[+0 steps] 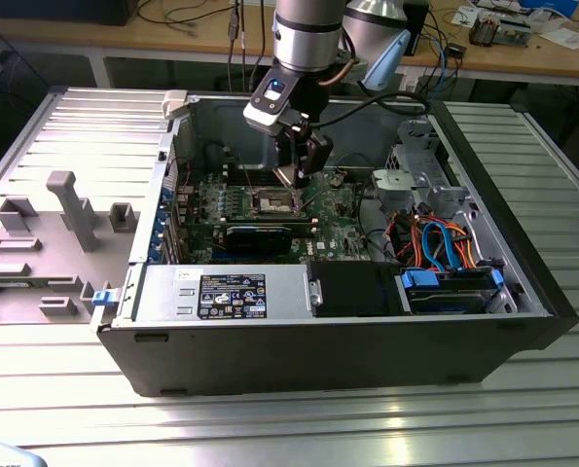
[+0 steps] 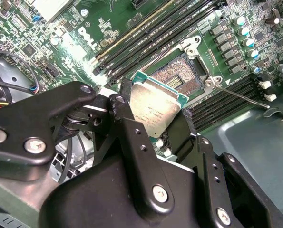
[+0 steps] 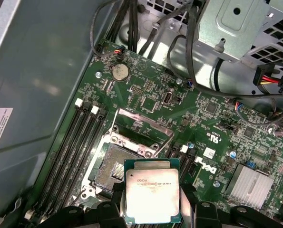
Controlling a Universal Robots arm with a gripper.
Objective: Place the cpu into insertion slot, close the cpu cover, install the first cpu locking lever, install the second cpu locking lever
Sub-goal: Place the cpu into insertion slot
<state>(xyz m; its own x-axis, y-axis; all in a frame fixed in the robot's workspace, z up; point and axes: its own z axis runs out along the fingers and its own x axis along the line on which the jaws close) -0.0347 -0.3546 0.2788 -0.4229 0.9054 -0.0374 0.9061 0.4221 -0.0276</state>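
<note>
Exterior view, surface: an open computer case (image 1: 367, 341) lies on a ribbed metal table (image 1: 270, 423), with a grey panel (image 1: 55, 224) at the exterior view's left.
Exterior view, room: a wooden workbench (image 1: 75, 39) with cables stands behind.
Exterior view, arm: the gripper (image 1: 304, 165) hangs inside the case, above the insertion slot (image 1: 274, 201).
Second wrist view: 2 black fingers (image 2: 127, 123) clamp the cpu (image 2: 153, 111), which is tilted.
First wrist view: the cpu is over the bare slot's edge; the cpu cover (image 3: 141, 126) is raised.

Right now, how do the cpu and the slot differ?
The cpu is clamped in the gripper, off the board. The slot is set in the motherboard, uncovered and empty. The cpu shows a plain silvery metal top with a green edge, while the slot has a dark brownish centre inside a metal rim. Both are square, with a similar footprint.
</note>
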